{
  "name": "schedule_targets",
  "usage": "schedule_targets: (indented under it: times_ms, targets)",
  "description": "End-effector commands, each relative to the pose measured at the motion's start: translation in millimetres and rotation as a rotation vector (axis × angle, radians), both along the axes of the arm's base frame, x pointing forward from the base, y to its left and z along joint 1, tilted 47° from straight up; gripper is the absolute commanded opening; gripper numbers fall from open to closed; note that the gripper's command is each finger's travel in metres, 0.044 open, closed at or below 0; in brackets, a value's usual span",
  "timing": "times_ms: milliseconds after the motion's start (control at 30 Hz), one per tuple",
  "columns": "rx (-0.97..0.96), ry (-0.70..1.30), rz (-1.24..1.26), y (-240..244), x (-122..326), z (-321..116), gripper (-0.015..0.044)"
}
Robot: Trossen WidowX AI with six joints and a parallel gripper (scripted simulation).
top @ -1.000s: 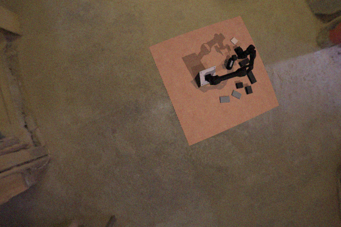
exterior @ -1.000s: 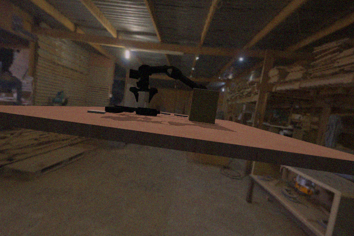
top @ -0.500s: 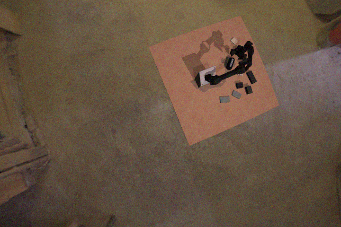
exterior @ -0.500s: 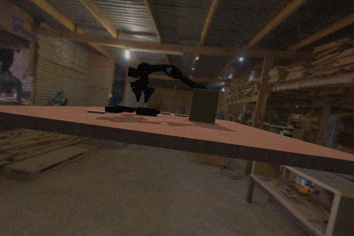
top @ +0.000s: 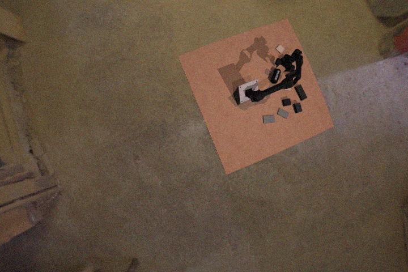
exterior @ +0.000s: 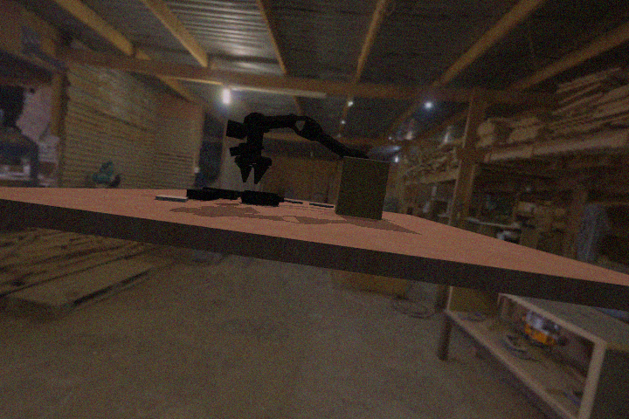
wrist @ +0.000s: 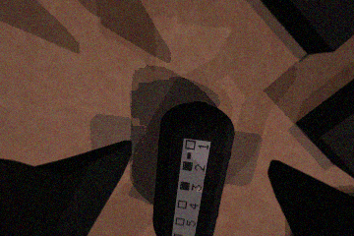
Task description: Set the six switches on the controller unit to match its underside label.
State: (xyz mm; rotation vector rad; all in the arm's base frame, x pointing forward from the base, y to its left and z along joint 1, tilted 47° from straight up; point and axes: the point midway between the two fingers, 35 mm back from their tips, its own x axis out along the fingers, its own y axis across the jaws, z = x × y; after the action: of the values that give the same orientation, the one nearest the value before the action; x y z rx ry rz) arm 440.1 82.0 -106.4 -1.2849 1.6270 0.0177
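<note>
Controller unit [top: 275,76] [exterior: 259,197] [wrist: 197,120] lies label-up, bottom centre of the wrist view; my gripper [top: 277,62] [exterior: 252,181] [wrist: 199,156] gapes empty, and I should centre it before lowering for an even squeeze

A pale label [wrist: 191,182] on the dark unit [wrist: 197,120] reads 1 to 5 beside small squares — 2 and 3 filled, 1, 4 and 5 empty — the rest cut off by the frame.
</note>
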Motion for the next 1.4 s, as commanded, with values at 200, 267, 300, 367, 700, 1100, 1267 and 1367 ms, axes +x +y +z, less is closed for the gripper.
schedule_targets:
  times_ms: [200,267,300,367,700,1100,1267,1367]
  targets:
    - [-0.006,0.004,-0.003,-14,1,-13,0.0440]
    - [-0.006,0.004,-0.003,-17,2,-15,0.0440]
    - [-0.006,0.004,-0.003,-18,2,-16,0.0440]
    - [-0.006,0.004,-0.004,-20,2,-19,0.0440]
    - [-0.007,0.004,-0.005,-32,3,-30,0.0440]
    - [-0.008,0.004,-0.005,-41,4,-38,0.0361]
    - [-0.008,0.004,-0.005,-41,4,-38,0.0327]
    - [-0.008,0.004,-0.005,-41,4,-38,0.0327]
